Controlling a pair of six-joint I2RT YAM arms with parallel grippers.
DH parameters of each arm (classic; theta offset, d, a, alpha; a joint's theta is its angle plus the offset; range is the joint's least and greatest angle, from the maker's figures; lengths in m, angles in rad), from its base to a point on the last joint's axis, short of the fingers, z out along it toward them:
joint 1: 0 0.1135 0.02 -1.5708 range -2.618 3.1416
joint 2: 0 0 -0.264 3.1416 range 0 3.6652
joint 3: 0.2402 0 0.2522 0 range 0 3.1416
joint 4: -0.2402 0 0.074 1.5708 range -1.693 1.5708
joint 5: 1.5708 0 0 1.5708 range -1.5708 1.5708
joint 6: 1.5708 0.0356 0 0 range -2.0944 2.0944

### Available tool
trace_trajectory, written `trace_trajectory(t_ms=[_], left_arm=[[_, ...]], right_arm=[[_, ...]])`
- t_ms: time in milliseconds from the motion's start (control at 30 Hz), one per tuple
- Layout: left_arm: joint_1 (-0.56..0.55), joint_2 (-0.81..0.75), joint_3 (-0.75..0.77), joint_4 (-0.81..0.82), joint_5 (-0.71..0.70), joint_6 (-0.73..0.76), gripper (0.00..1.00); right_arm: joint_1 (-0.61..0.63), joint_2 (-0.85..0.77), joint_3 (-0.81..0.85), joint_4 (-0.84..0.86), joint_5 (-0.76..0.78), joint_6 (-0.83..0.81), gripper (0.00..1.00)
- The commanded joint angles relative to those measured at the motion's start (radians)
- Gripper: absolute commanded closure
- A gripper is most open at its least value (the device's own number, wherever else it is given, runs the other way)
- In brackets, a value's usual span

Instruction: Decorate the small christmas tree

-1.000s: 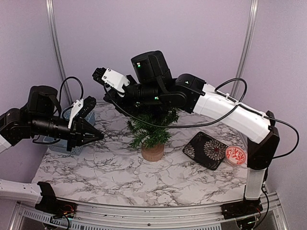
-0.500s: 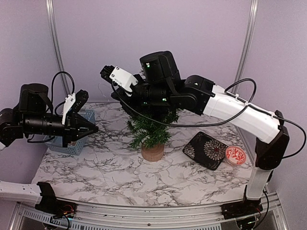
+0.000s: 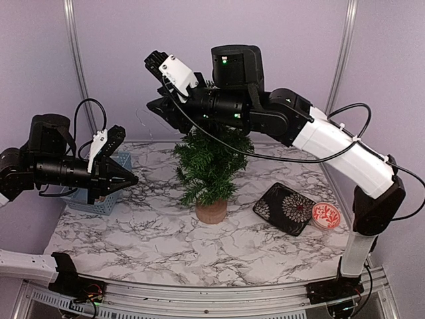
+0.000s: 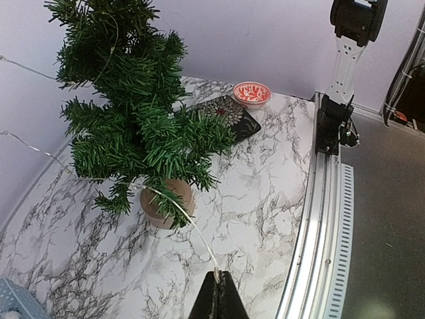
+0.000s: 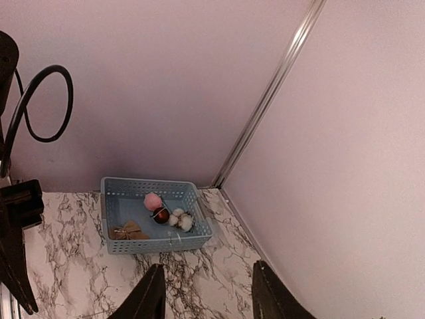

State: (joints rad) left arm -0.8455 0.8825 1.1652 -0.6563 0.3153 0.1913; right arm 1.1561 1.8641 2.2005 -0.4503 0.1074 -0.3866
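Note:
The small christmas tree (image 3: 208, 163) stands mid-table on its tan stump (image 3: 211, 211); in the left wrist view the tree (image 4: 129, 113) fills the upper left. A thin wire light string (image 4: 193, 230) runs from its upper branches to my left gripper (image 4: 219, 278), which is shut on the string's end. That left gripper (image 3: 130, 178) hovers left of the tree, in front of the blue basket (image 3: 78, 199). My right gripper (image 3: 155, 85) hangs high above the tree's left side, pointing left. It is open (image 5: 209, 296) with nothing between its fingers.
The blue basket (image 5: 153, 222) holds a pink pompom (image 5: 153, 201), a dark red ball (image 5: 161, 214), white cotton balls (image 5: 180, 220) and a burlap bow (image 5: 128, 231). A black patterned plate (image 3: 287, 208) and a red bowl (image 3: 326, 215) lie right of the tree.
My right arm has risen up and to the right off the tree, uncovering more of its middle, and its jaws have opened. My left gripper barely moved, still shut.

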Motion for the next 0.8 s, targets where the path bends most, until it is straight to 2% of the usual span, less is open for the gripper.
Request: trace_trajectory(t_ms=[0,233,367,467,600,767], left_arm=[[-0.003,0.009,0.035,-0.022,0.025,0.023,1.0],[-0.003,0.01,0.036,-0.026,0.023,0.029,1.0],[-0.003,0.014,0.039,-0.028,0.017,0.034,1.0],[-0.004,0.015,0.038,-0.03,0.013,0.036,1.0],[-0.003,0.014,0.035,-0.032,-0.009,0.039,1.0],[0.001,-0.005,0.055,-0.017,-0.09,0.025,1.0]], right_arm=[[0.005,0.063,0.05,-0.032,-0.003,0.004,0.54],[0.002,0.104,0.046,-0.028,-0.009,-0.003,0.58],[0.001,0.126,0.045,-0.029,0.009,0.0,0.64],[0.0,0.131,0.05,-0.025,0.03,-0.004,0.75],[0.001,0.117,0.05,-0.018,0.054,-0.008,0.98],[0.001,0.059,0.027,-0.005,0.076,0.019,1.0]])
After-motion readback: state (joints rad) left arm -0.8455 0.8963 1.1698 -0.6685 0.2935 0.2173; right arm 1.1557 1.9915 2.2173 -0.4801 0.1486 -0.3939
